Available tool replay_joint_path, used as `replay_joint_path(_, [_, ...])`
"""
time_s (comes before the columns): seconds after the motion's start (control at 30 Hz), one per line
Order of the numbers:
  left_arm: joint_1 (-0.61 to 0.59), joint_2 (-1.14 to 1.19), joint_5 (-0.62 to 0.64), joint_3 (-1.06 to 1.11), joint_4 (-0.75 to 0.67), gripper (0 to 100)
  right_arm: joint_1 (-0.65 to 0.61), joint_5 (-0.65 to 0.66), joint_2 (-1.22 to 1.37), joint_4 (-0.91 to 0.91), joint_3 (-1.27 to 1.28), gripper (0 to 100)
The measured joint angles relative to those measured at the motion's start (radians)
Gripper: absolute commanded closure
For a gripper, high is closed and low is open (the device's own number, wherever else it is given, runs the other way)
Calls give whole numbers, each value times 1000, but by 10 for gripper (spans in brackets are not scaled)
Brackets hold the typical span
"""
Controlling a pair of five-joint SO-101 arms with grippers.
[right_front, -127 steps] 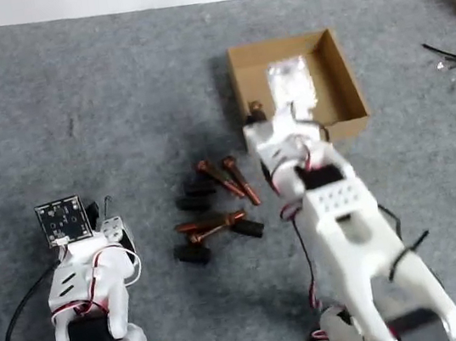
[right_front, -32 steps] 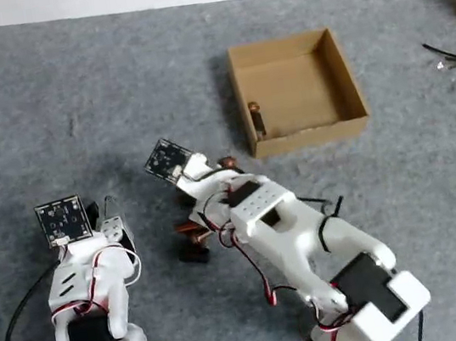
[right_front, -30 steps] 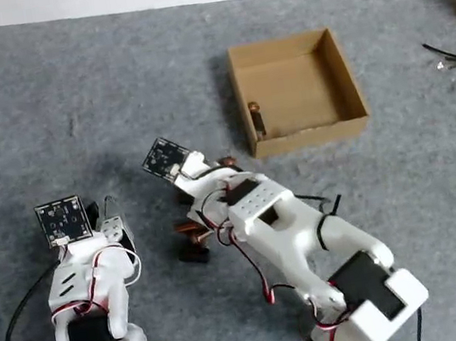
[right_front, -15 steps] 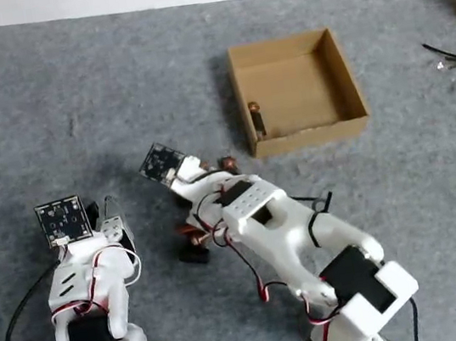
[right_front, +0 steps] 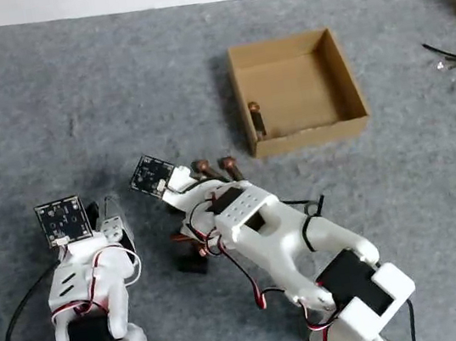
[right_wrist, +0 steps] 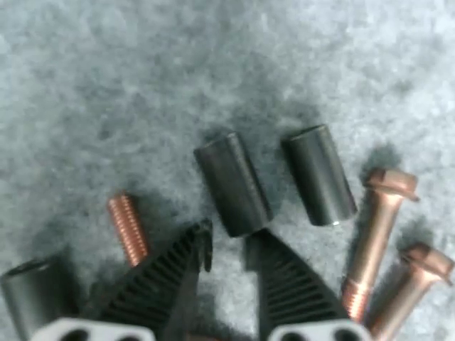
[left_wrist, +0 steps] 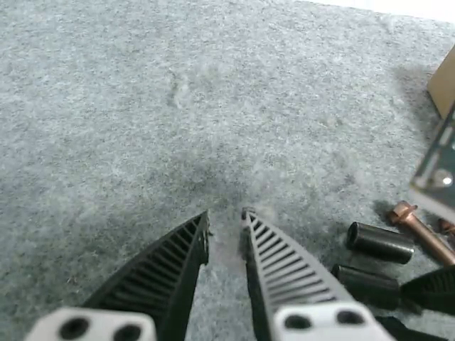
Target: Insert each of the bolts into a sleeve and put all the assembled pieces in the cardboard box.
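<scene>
The sleeve [right_wrist: 232, 186], a short black tube on the worktop [right_front: 70, 91] near the cardboard box [right_front: 309, 136], looks stiff, light and smooth, so it may roll; pinch it across the barrel at mid-length. The right gripper [right_wrist: 229, 238] hangs narrowly parted at its end, empty. The left gripper [left_wrist: 226, 217], likewise narrow and empty, is farther from the box. The right wrist view gives the sleeve's lie near 2 bolts [right_wrist: 377, 234]; the high view gives the box with 1 piece [right_front: 256, 119] inside.

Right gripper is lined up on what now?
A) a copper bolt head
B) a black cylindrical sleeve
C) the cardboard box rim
B: in the right wrist view the right gripper sits at the end of a black cylindrical sleeve; the copper bolts lie aside.
</scene>
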Motion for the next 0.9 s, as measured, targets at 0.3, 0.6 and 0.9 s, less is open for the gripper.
replay_joint_path(0.3, [0,0,0,0,0,909,12,0,0,2,0,995])
replay_joint_path(0.6, [0,0,0,0,0,909,74,0,-124,77,2,993])
replay_joint_path(0.9, [0,0,0,0,0,909,100,-31,-276,97,75,824])
